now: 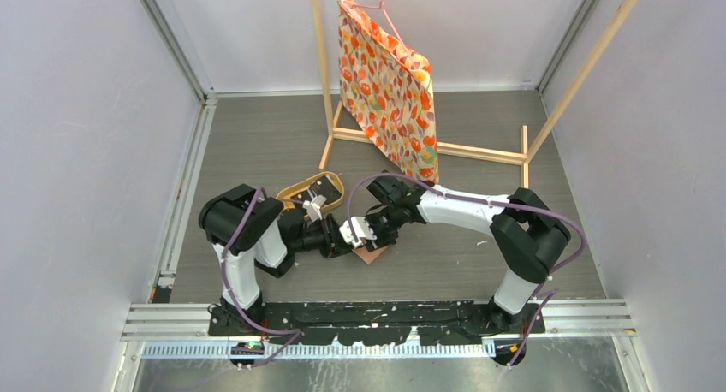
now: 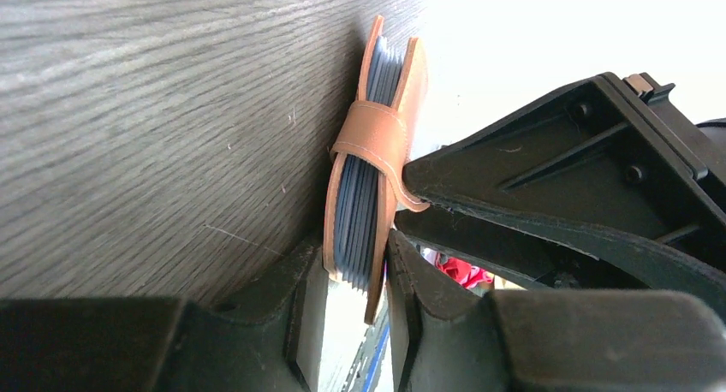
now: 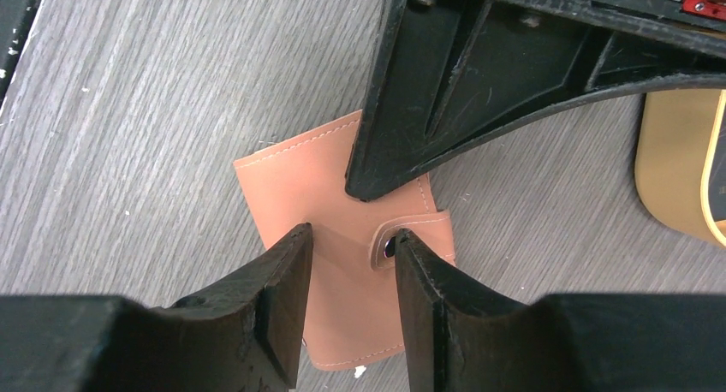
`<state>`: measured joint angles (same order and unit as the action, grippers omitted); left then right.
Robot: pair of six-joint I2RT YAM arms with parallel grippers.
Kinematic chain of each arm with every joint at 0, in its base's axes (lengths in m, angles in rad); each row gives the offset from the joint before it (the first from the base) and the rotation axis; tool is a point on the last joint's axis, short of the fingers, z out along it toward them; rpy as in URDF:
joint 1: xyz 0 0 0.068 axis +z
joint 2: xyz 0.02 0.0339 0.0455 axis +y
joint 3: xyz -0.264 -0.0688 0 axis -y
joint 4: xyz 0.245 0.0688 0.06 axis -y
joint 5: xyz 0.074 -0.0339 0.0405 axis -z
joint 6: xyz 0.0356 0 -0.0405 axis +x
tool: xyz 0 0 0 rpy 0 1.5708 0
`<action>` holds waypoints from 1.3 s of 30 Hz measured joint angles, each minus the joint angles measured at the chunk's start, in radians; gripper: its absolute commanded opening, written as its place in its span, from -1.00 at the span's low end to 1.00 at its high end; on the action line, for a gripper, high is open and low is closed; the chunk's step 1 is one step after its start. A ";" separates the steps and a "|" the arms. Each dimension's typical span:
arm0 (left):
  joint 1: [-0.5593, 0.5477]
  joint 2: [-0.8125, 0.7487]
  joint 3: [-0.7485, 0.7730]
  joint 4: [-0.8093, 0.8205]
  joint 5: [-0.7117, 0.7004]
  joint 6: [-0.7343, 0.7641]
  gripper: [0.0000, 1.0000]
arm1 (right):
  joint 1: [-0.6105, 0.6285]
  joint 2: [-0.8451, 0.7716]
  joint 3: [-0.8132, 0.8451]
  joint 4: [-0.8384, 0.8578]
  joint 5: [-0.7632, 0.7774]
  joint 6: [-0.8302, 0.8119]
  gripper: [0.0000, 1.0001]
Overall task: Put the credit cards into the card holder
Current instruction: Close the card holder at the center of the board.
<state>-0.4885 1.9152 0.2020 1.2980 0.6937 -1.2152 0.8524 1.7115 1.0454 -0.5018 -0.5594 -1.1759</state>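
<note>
The salmon-brown card holder (image 3: 291,178) lies folded on the wooden table, its snap tab wrapped round one edge. In the left wrist view the card holder (image 2: 377,144) shows edge-on with grey-blue slots, and I cannot tell credit cards from slots. My left gripper (image 2: 355,298) is shut on its near end, one finger on each face. My right gripper (image 3: 351,246) stands open over the holder, its right finger at the tab's snap stud and nothing pinched between the fingers. From above, both grippers meet over the card holder (image 1: 371,255). Dark pieces, likely the loose credit cards, show in the yellow-rimmed tray.
An oval yellow-rimmed wooden tray (image 1: 300,187) sits just behind the grippers, and its edge shows in the right wrist view (image 3: 676,169). A flowered bag (image 1: 385,92) hangs from a wooden rack (image 1: 479,152) at the back. Grey walls close in the table.
</note>
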 measured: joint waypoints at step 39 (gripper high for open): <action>-0.009 -0.678 0.178 -1.195 -0.258 0.227 -0.14 | 0.033 -0.019 -0.045 0.071 0.024 0.005 -0.14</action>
<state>-0.4976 1.2369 0.3798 0.1032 0.4358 -0.9886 0.8856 1.6928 1.0004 -0.4313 -0.5354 -1.1709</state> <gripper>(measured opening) 0.435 0.440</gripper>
